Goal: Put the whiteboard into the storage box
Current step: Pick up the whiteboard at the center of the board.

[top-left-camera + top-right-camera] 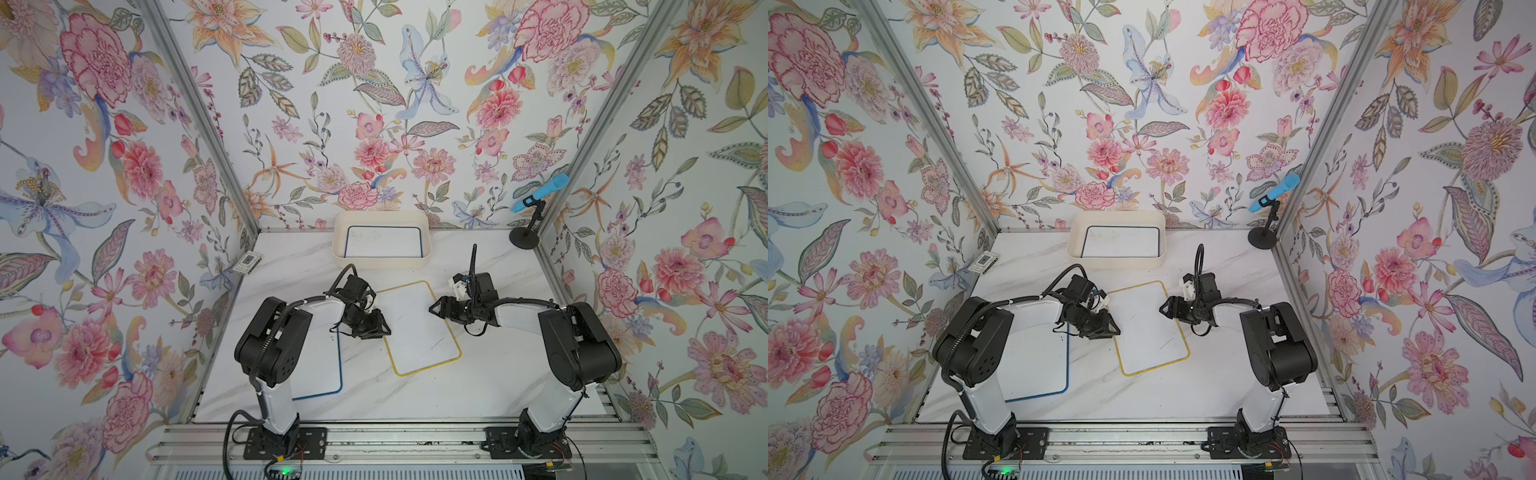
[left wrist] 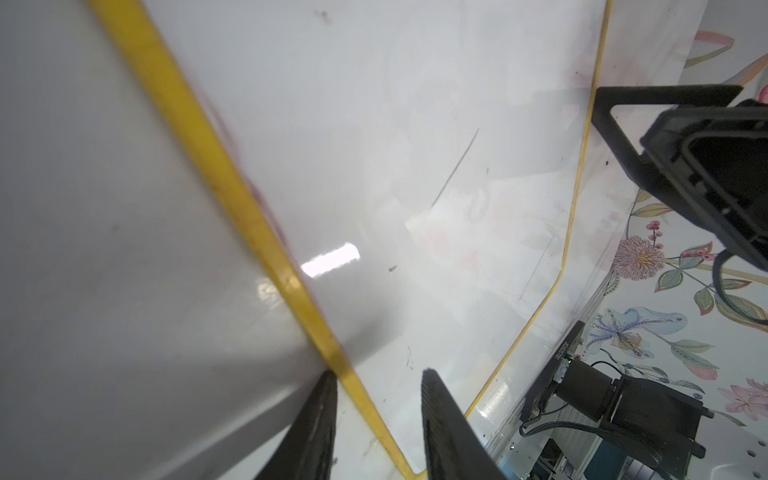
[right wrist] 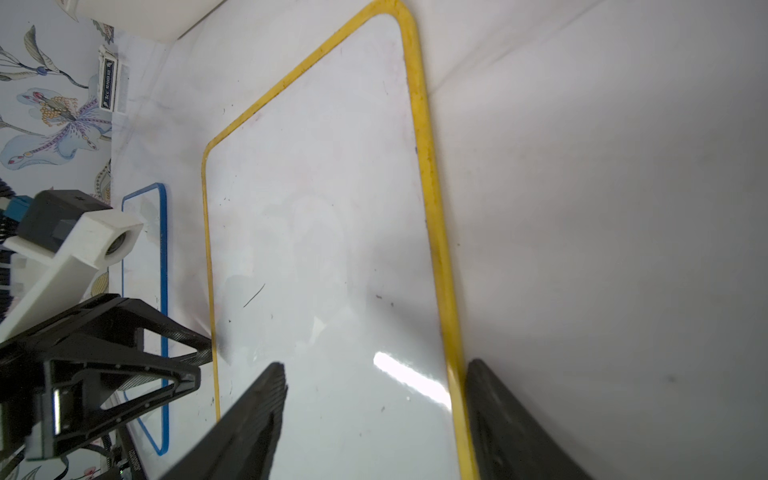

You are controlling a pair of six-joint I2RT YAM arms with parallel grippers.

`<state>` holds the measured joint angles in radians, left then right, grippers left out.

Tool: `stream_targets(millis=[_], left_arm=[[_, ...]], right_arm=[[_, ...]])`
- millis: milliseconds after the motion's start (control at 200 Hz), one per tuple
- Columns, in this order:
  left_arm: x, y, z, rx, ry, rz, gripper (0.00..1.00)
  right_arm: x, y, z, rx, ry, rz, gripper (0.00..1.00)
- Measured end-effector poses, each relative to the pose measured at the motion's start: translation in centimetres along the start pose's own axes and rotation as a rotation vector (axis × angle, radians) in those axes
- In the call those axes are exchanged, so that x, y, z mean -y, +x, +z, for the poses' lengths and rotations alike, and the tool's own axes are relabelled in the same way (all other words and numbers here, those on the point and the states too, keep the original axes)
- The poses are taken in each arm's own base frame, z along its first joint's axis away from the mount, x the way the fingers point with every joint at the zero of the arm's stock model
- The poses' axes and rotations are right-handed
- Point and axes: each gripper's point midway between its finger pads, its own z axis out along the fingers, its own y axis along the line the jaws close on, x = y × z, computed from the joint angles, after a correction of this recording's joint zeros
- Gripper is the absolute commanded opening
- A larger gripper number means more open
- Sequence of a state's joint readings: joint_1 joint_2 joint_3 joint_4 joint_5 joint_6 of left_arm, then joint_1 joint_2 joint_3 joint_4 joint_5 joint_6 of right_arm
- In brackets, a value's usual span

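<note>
Closest to the lens in the left wrist view, the left pincer shows only its two dark fingertips, the rest cut off by the frame edge. They stand a little apart, astride the yellow rim of the yellow-edged whiteboard, one tip over the board and one over the worktop, pinching nothing. Whether either tip touches the surface is hard to make out. The right wrist view shows the right pincer with its jaws spread wide, straddling the opposite long rim and holding nothing.

Both top views place that board flat and skewed in the middle of the worktop, between the two pincers and apart from the storage box at the far edge. Only the top views look into the box, where a dark-blue-edged whiteboard lies. A blue-edged whiteboard lies at the near left, largely hidden under the left arm. The right wrist view catches just a strip of it. A blue microphone on a stand in the far right corner appears in the top views alone.
</note>
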<state>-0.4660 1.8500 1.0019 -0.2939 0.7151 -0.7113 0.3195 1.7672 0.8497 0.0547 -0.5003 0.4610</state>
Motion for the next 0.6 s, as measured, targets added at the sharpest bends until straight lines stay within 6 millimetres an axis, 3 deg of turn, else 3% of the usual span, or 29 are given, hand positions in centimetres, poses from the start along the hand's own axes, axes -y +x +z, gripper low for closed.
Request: stream_targets(millis=[600], left_arm=[[0.17,-0.25,-0.08,-0.041,0.078,-0.092,0.39]], right_arm=[[-0.15,-0.09,0.09,0.028,-0.009,-0.009,0.71]])
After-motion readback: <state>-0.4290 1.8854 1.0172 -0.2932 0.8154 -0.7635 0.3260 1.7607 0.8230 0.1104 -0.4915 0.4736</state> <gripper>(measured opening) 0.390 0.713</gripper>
